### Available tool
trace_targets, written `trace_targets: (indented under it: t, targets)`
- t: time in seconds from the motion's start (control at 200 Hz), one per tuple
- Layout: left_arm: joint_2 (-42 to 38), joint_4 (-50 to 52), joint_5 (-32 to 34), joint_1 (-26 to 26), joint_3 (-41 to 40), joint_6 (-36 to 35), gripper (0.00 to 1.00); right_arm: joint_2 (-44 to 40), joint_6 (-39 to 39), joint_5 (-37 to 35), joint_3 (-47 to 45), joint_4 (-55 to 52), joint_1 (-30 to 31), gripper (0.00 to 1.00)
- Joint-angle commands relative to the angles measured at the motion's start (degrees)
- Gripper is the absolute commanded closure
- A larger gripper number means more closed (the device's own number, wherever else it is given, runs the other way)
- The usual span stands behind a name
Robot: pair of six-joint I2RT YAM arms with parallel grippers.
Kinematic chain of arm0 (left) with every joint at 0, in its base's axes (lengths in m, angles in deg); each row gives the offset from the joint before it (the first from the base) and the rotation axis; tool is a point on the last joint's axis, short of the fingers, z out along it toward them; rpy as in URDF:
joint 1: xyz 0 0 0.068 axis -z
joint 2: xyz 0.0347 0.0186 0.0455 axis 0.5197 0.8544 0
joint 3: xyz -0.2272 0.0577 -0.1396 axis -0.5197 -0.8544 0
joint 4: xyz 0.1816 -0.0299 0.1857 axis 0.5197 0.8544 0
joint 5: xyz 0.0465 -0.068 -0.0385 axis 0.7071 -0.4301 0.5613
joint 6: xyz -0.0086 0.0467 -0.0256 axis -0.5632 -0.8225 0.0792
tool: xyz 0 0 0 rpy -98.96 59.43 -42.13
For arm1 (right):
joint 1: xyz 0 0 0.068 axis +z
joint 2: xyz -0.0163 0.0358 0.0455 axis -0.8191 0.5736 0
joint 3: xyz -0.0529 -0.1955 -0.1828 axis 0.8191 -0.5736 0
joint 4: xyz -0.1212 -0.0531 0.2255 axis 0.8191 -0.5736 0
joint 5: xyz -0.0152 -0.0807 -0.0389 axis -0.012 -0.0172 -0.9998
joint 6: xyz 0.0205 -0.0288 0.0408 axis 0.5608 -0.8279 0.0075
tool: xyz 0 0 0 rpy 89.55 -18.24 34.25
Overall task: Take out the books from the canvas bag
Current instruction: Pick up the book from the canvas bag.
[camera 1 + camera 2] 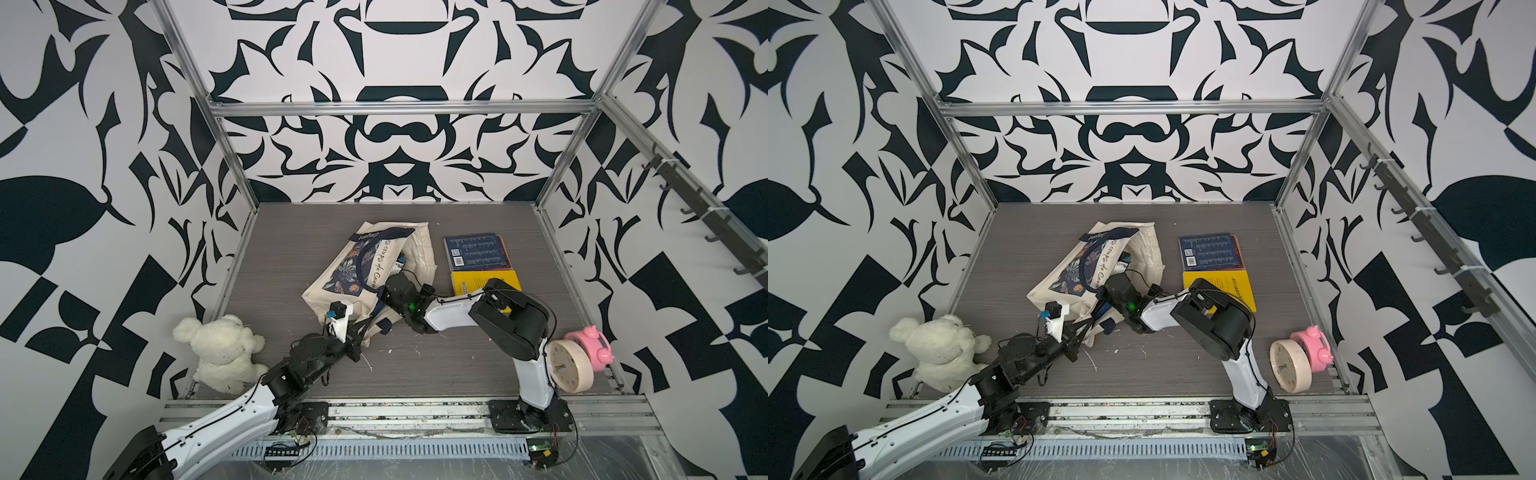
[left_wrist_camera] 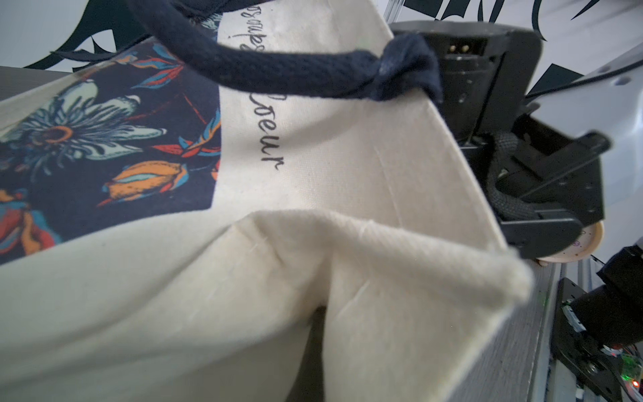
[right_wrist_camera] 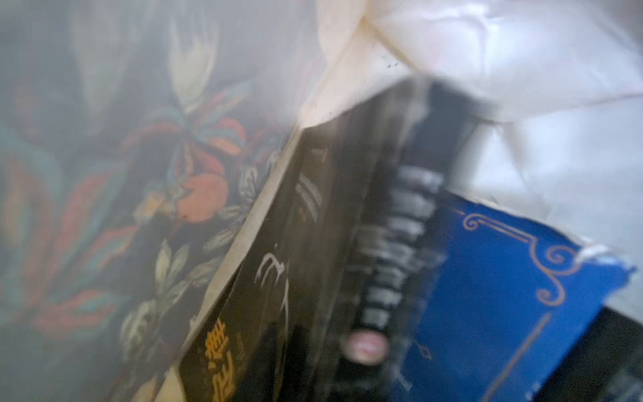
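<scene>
the canvas bag [image 1: 365,270] lies on its side in the middle of the table [image 1: 291,249], its mouth turned to the right, towards my right arm. two books are already out and lie flat on the table to the right of the bag: a dark blue book [image 1: 476,251] farther back and a yellow book [image 1: 473,280] just nearer, partly under my right arm.

my left tool [image 1: 363,328] is together, clamped on the near edge of the bag by the mouth. i judge that this pins the cloth while the other arm works.

my right tool [image 1: 390,286] is reached in through the mouth, so its tips are hidden in both top views. the right wrist view is blurred. it shows a black book [image 3: 278,278] with yellow lettering and a bright blue book [image 3: 504,296] with a ridged finger [image 3: 389,236] lying between them. i cannot tell whether that tool is apart or closed on a cover.

the books inside lie ahead of the right tool, deeper to the left. their long edges seem to run from mouth to bottom. my right arm is the nearer one, so i judge the pull should go straight back to the right along that line.
</scene>
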Motion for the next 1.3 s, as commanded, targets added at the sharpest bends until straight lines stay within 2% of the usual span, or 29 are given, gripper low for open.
trace_targets:
  t: [0.0,0.05,0.38,0.585,0.785,1.07,1.295]
  targets:
    - [-3.3,-4.0,1.6,0.5,1.4,0.3,1.0,-5.2,-2.1,-6.8,-3.9,4.9,0.4,0.91]
    - [-4.7,-3.4,4.3,0.5,1.0,0.6,1.0,-6.4,-2.1,-7.7,-5.5,5.7,0.3,1.0]
    - [-15.8,3.7,21.9,0.6,-0.7,2.4,1.0,-13.5,-1.4,-11.0,-14.4,11.0,0.4,1.0]
    - [-18.1,5.6,31.0,0.5,-1.6,3.6,1.0,-23.0,-3.0,-13.6,-21.3,11.7,0.4,1.0]
    - [-14.3,6.3,34.0,0.5,-0.4,4.7,1.0,-34.9,-4.6,-17.3,-27.9,8.6,0.4,1.0]
    - [-9.8,6.2,35.4,0.5,1.0,5.8,1.0,-56.7,-7.8,-29.2,-32.8,-7.6,0.2,1.0]
    - [-9.6,7.0,36.2,0.5,1.2,6.2,1.0,-69.5,-9.3,-32.3,-34.5,-16.8,-2.4,1.0]
